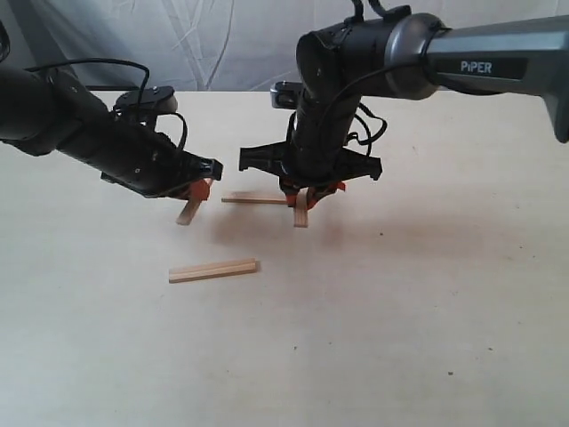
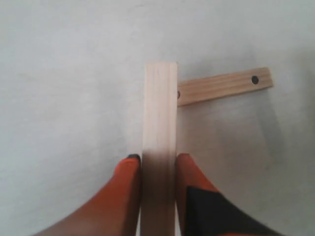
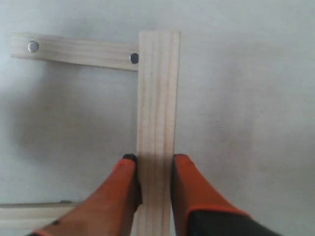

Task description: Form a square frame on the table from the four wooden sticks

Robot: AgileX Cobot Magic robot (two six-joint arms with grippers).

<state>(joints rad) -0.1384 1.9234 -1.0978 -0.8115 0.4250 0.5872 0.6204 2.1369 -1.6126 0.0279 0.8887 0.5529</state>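
My left gripper (image 1: 197, 190) (image 2: 158, 164) is shut on one wooden stick (image 1: 188, 212) (image 2: 160, 113), held tilted with its lower end close to the table (image 1: 427, 294). Shut on a second stick (image 1: 300, 212) (image 3: 157, 98), my right gripper (image 1: 302, 194) (image 3: 155, 162) hangs a little to the right. Between them lies the stick with two dark dots (image 1: 253, 199) (image 2: 224, 86) (image 3: 74, 51). Neither held stick meets its ends yet. A fourth stick (image 1: 213, 269) (image 3: 29, 214) lies loose nearer the front.
A white cloth backdrop (image 1: 222, 44) hangs behind the table's far edge. A small dark device with a cable (image 1: 147, 98) sits on my left arm's wrist. Both arms lean low over the middle of the table.
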